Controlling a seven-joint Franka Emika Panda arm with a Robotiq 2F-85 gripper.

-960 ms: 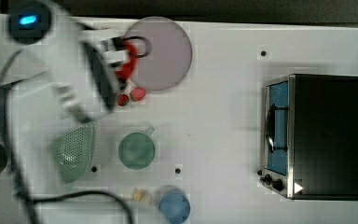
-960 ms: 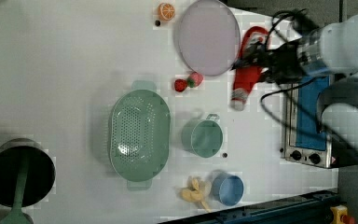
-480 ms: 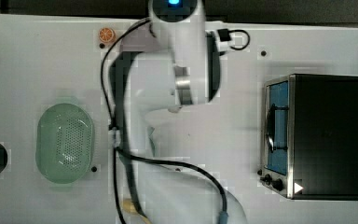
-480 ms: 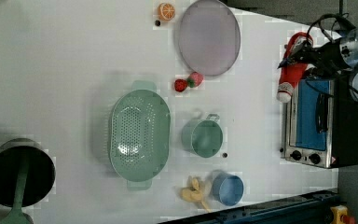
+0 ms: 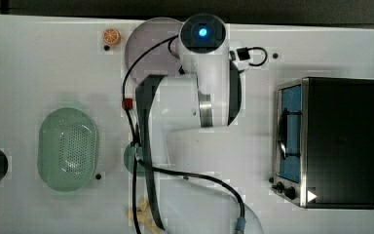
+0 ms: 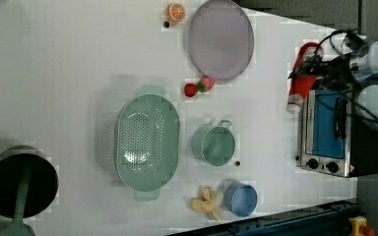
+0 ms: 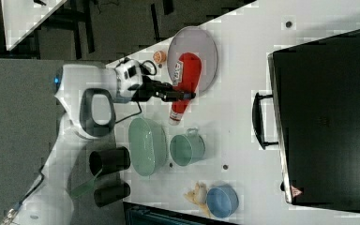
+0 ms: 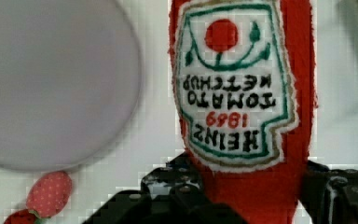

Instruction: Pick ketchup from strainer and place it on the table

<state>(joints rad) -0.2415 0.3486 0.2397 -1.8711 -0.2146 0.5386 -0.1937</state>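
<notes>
Left to right across the left view:

- Pale green oval plastic strainer (image 6: 147, 142) with perforated bottom, empty, well apart from the bottle. Pick judged done.
- Round green cup (image 6: 214, 145) just right of the strainer; blue cup (image 6: 240, 199) and yellowish scraps nearer the left view's bottom edge.
- Two small red strawberries (image 6: 198, 87) just below the grey round plate (image 6: 220, 39); orange slice (image 6: 175, 12) at the plate's left.
- Slim red squeeze ketchup bottle (image 6: 302, 81) with white cap and white label, held aloft, cap pointing down the left view, hanging between plate and toaster oven.
- Pincer (image 7: 180, 96) clamped on the red body below the label, black fingers (image 8: 182, 186) pressed to either side in the wrist view.

Left to do, as judged: lowering onto the white desk (image 6: 69, 64) and letting go.

Room for moving:
- Broad bare desk at the left view's left and top; also between plate and oven.
- Oven edge and handle clear of the bottle; little risk of a knock if lowered straight down.
- Desk's right edge not far beyond the oven.
</notes>
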